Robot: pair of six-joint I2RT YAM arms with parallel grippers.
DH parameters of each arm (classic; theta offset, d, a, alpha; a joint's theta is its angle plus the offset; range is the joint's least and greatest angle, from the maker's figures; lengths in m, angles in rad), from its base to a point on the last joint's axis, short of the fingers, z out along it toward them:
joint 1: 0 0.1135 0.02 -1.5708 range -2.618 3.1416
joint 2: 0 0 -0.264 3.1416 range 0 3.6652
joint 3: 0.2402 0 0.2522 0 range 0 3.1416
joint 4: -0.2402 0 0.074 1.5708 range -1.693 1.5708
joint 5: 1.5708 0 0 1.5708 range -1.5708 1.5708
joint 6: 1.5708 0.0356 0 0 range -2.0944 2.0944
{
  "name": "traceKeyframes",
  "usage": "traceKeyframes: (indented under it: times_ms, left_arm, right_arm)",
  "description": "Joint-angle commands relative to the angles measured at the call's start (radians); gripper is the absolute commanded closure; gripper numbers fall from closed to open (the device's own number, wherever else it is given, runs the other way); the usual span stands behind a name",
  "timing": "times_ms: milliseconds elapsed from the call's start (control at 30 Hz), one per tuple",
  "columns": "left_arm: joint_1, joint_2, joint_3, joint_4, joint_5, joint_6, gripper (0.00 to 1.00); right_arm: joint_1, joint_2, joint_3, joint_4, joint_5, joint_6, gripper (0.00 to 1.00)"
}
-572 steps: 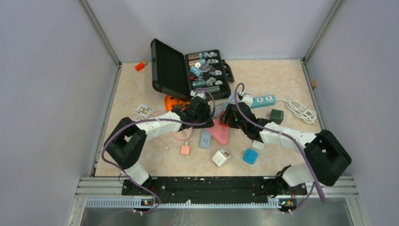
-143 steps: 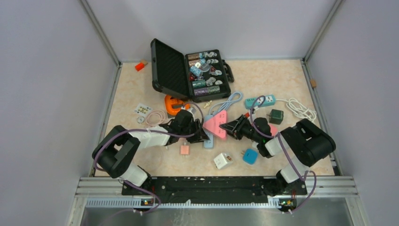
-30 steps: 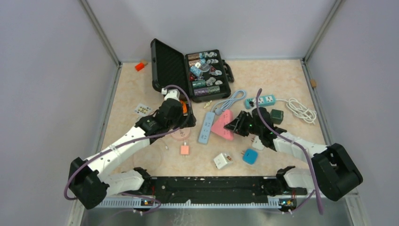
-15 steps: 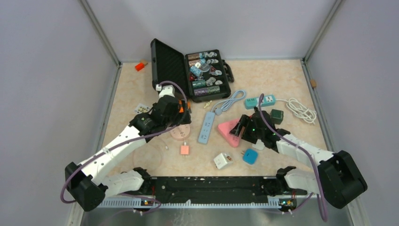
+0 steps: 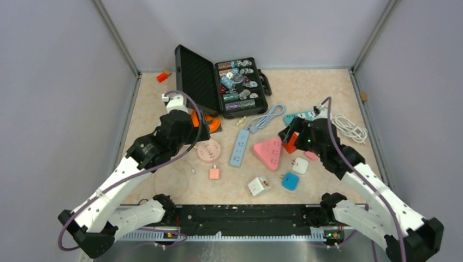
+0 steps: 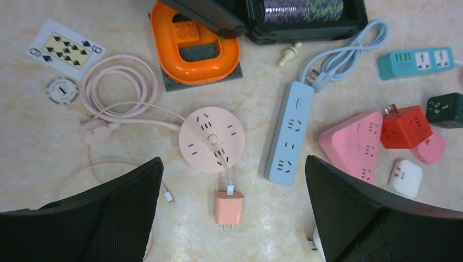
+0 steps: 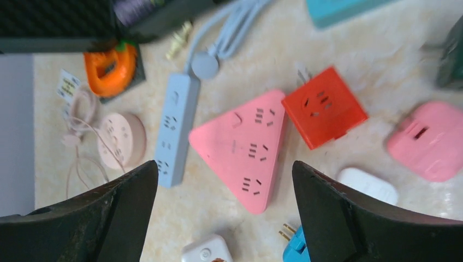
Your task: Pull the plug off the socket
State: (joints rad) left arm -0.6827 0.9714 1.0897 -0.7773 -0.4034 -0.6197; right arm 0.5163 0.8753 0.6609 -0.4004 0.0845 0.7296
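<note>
A pink triangular socket [image 5: 268, 153] [image 7: 245, 146] [image 6: 354, 143] lies flat on the table, and its top face shows no plug in it. To its left lies a light-blue power strip [image 5: 238, 147] [image 6: 288, 134]. The strip's grey-blue plug [image 7: 205, 64] [image 6: 318, 77] rests loose on the table at the end of its looped cable. A red cube adapter [image 7: 323, 106] [image 6: 406, 126] sits against the triangle's right corner. My right gripper [image 7: 225, 164] [image 5: 288, 137] hovers open above the triangle, holding nothing. My left gripper [image 6: 232, 164] [image 5: 192, 126] hangs open high over the left side.
A round pink socket [image 6: 211, 140] with a thin cable running to a pink charger [image 6: 229, 207]. An orange block [image 6: 195, 45], an open black case [image 5: 221, 82], a teal strip [image 6: 417, 61], and white [image 5: 257, 185] and blue [image 5: 290, 180] adapters lie around.
My right gripper opened and let go of the pink triangular socket, which now lies flat. Both arms rose and drew back, left to the left, right to the right.
</note>
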Motion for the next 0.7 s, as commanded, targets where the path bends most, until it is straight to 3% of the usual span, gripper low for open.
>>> traceKeyframes:
  times_ms: [0,300,667]
  left_arm:
    - [-0.002,-0.09,0.09,-0.042,-0.09,0.061,0.01]
    - [-0.002,-0.276,0.202,-0.075,-0.259,0.143,0.01]
    - [-0.002,-0.474,0.244,-0.044,-0.445,0.24,0.01]
  right_arm:
    - [0.004,-0.117,0.206,-0.204,0.252,-0.11,0.09]
    - [0.004,-0.259,0.558,-0.476,0.658,-0.231,0.07]
    - [0.005,-0.443,0.707,-0.394,0.883,-0.424,0.06]
